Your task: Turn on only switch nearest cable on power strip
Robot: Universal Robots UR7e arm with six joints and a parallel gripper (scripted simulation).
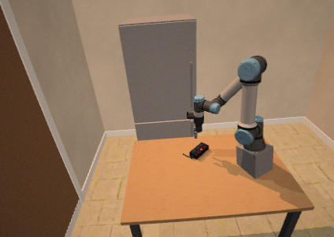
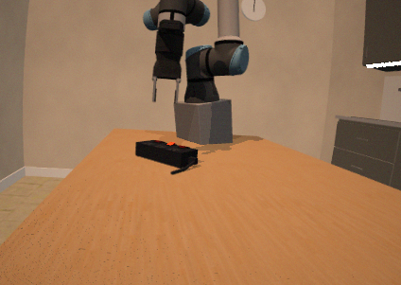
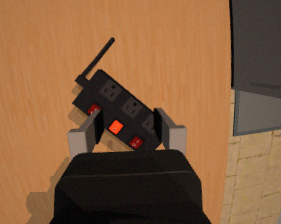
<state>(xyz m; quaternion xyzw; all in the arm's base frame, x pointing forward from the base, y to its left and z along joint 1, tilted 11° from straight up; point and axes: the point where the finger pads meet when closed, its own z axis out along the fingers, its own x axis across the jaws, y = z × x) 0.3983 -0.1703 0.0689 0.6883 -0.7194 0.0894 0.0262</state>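
A black power strip (image 1: 199, 150) (image 2: 166, 153) (image 3: 119, 110) lies flat on the wooden table (image 1: 189, 191) (image 2: 236, 206), right way up, with a short cable stub at one end. In the wrist view it shows three red switches: the one nearest the cable (image 3: 94, 108) is dark red, the middle one (image 3: 115, 125) glows bright orange-red, the far one (image 3: 136, 140) is darker red. My gripper (image 1: 195, 135) (image 2: 165, 97) (image 3: 128, 119) is open and empty, hanging well above the strip's far end.
The arm's grey base block (image 1: 254, 160) (image 2: 204, 121) stands on the table to the right of the strip. A tall grey cabinet (image 1: 161, 77) (image 3: 260, 30) stands behind the table's back edge.
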